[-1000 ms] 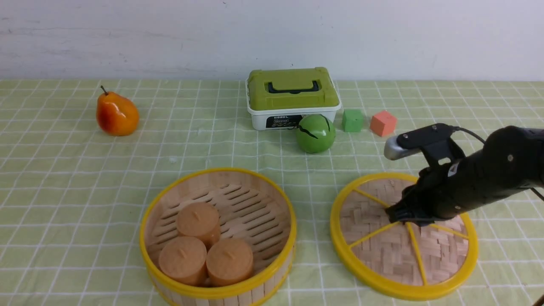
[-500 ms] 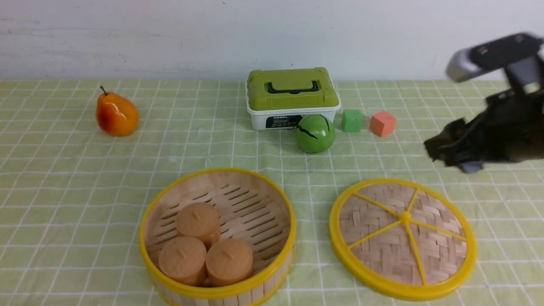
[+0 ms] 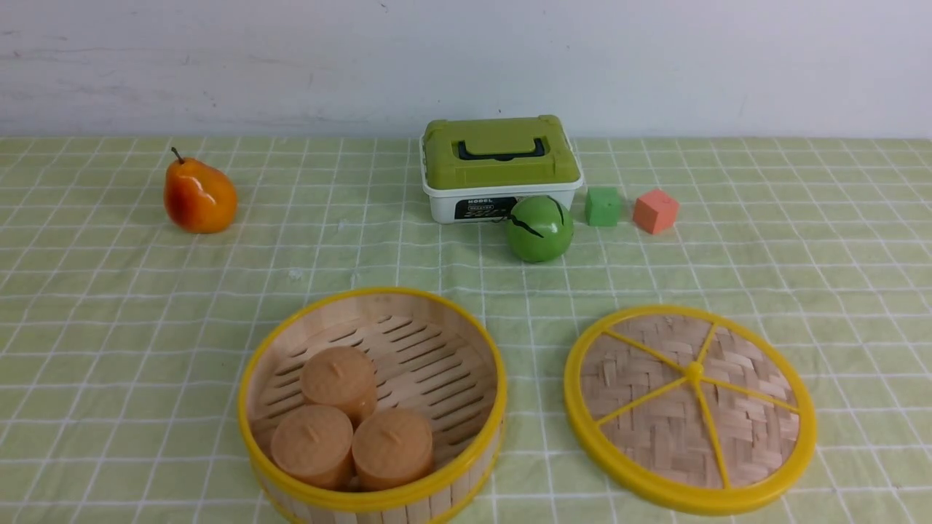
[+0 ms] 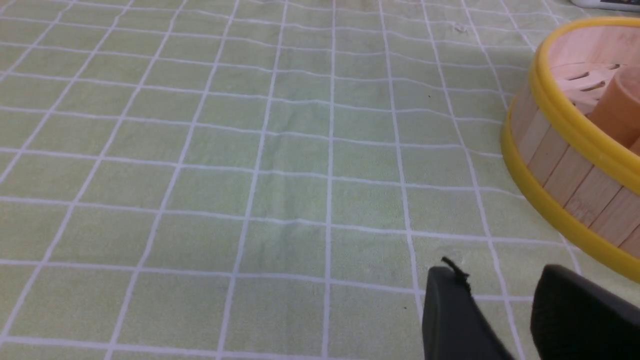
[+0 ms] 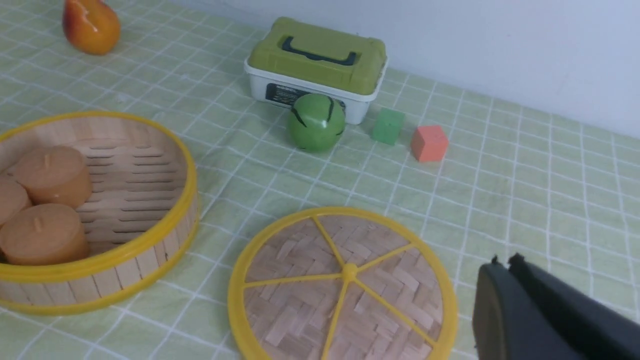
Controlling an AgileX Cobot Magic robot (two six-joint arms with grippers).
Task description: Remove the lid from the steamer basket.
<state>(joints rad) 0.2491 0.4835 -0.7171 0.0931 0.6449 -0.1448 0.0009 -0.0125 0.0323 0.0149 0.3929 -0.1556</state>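
Note:
The lid (image 3: 690, 407) lies flat on the cloth to the right of the steamer basket (image 3: 373, 407), apart from it; it also shows in the right wrist view (image 5: 342, 287). The basket stands uncovered with three orange-brown cylinders (image 3: 349, 426) inside, and its wall shows in the left wrist view (image 4: 575, 165). My right gripper (image 5: 502, 262) is shut and empty, raised beside the lid's rim. My left gripper (image 4: 495, 280) hovers open over bare cloth just beside the basket. Neither arm appears in the front view.
At the back stand a white box with an olive-green lid (image 3: 501, 169), a green ball (image 3: 540, 228), a green cube (image 3: 603, 206) and an orange cube (image 3: 655, 211). A pear (image 3: 199, 195) sits at the back left.
My right gripper let go of the lid's central knob, rose up and to the right, and left the front view. The lid stayed flat on the cloth.

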